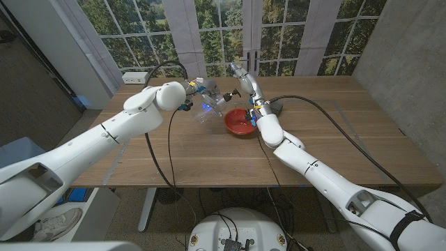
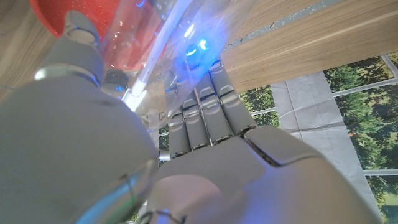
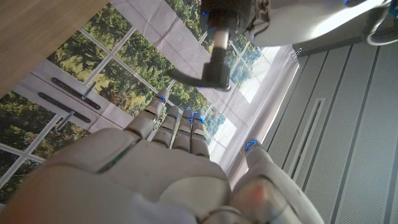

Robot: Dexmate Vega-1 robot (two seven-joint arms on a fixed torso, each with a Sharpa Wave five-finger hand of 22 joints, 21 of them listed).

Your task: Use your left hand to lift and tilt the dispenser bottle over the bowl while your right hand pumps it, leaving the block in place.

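Left hand (image 1: pixel 197 93) grips a clear bottle (image 1: pixel 211 104), lit blue inside and tilted toward the red bowl (image 1: pixel 240 122) beside it. Right hand (image 1: pixel 240 75), fingers straight and holding nothing, hovers by the dark pump spout (image 3: pixel 208 78).

Left arm reached in from the near left corner, elbow bent, left hand (image 1: pixel 197 90) raised over the far middle of the table, fingers (image 2: pixel 205 115) wrapped around the bottle (image 1: pixel 209 108). Right arm stretched forward from the near right corner, forearm angled up, right hand (image 1: pixel 240 74) raised, fingers (image 3: pixel 180 127) straight and together, holding nothing.
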